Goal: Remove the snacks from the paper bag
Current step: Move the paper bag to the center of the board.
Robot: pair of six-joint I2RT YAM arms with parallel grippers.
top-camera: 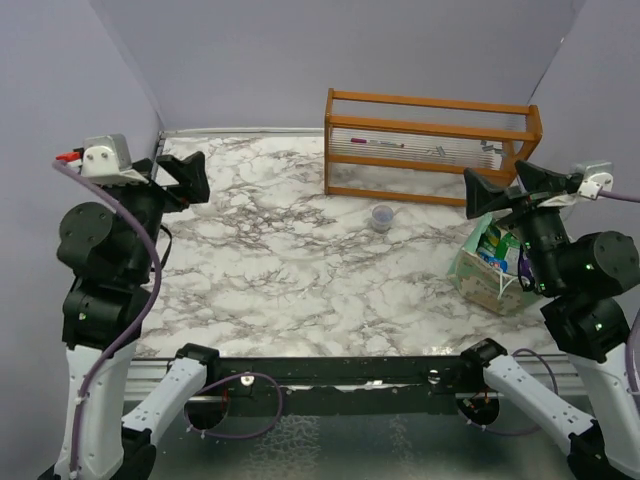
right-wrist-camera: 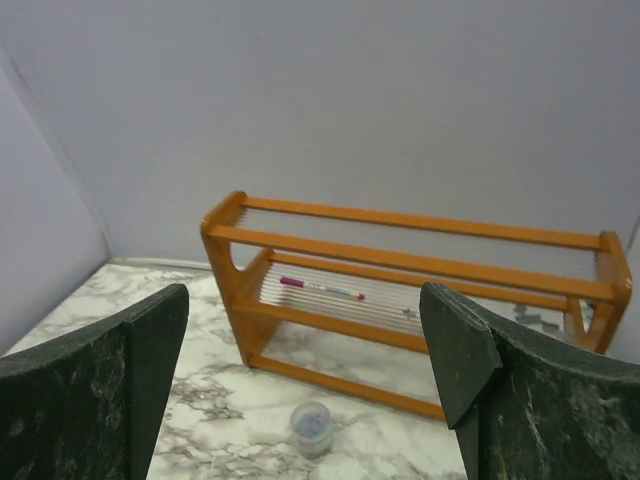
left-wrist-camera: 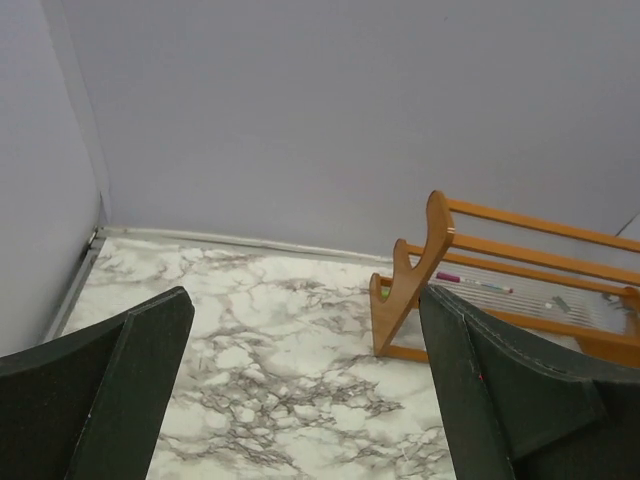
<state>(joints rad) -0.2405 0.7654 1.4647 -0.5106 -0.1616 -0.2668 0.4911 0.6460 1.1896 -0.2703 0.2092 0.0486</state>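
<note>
The pale mint-green paper bag stands at the right of the marble table, partly hidden behind my right arm. Snacks show in its open top: green, blue and purple packets. My right gripper is open and empty, raised just above and behind the bag; in the right wrist view it faces the rack, and the bag is out of that view. My left gripper is open and empty, raised at the far left; in the left wrist view only bare table lies between its fingers.
An orange wooden rack stands at the back right, with a pen on its shelf; it also shows in the left wrist view and the right wrist view. A small clear cup sits before it, also in the right wrist view. Grey walls enclose the table.
</note>
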